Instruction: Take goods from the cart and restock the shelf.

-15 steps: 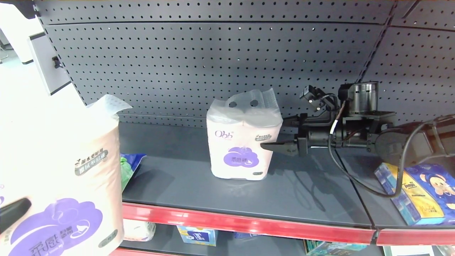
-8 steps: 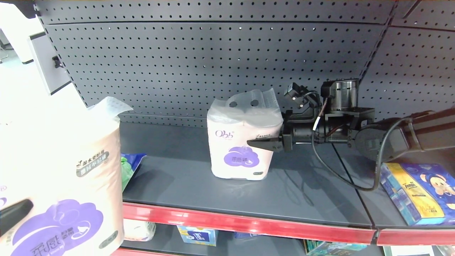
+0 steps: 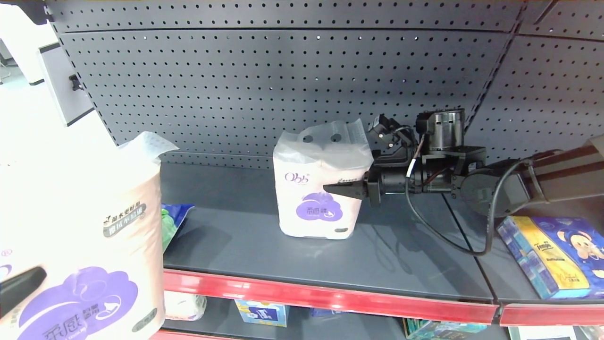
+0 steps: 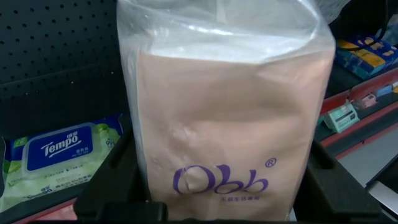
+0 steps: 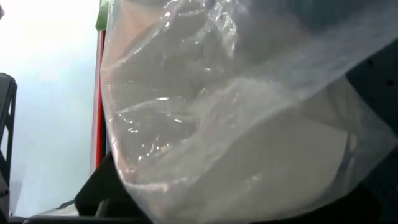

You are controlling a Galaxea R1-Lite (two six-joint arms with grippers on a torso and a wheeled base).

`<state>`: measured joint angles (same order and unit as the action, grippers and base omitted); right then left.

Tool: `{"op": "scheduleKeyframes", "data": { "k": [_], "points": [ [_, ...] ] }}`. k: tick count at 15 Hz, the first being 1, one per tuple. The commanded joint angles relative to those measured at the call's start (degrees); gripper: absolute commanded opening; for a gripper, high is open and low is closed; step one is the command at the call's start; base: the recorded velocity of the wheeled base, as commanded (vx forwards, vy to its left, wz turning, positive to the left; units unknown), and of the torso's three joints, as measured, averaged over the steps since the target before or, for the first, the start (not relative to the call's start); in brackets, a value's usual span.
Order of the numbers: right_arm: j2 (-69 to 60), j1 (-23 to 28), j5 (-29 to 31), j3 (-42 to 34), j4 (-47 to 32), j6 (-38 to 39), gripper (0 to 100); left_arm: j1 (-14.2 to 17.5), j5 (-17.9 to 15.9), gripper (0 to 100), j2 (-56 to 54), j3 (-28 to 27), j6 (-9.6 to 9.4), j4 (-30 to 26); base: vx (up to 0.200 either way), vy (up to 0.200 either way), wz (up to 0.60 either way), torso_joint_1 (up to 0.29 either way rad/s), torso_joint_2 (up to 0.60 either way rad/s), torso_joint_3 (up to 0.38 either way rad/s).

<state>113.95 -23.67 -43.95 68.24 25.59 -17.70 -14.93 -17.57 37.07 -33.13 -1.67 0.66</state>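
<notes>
Well behind the red lip (image 3: 325, 295), right jaws straddle the standing pack (image 3: 306, 208)

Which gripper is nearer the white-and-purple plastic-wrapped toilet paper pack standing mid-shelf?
Right. The right gripper is at the standing white-and-purple toilet paper pack, across its front; the left gripper holds a second pack off the shelf, front left.

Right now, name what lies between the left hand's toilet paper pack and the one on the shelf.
Head view: a green wet-wipes pack lies beside the held pack; beyond it, bare shelf up to the standing pack.
</notes>
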Motion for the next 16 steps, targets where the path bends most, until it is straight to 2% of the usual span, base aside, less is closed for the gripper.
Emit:
{"op": "scheduleKeyframes", "data": {
  "k": [1,10,16],
  "points": [
    [-1.4,-0.1,-0.1,-1.0,-0.2,0.0,0,0.0,0.0,0,-0.1,-0.1,0.00,0.0,0.000,0.000,0.00,0.000,0.00,0.000],
    [-15.3,-2.2,0.1,-19.2,-0.3,-0.3,0,0.0,-0.2,0,1.1,-0.4,0.00,0.2,0.000,0.000,0.00,0.000,0.00,0.000],
    [-16.4,-2.2,-0.2,-22.9,-0.1,-2.6,0,0.0,-0.2,0,0.9,-0.6,0.00,0.1,0.000,0.000,0.00,0.000,0.00,0.000]
  ]
}}
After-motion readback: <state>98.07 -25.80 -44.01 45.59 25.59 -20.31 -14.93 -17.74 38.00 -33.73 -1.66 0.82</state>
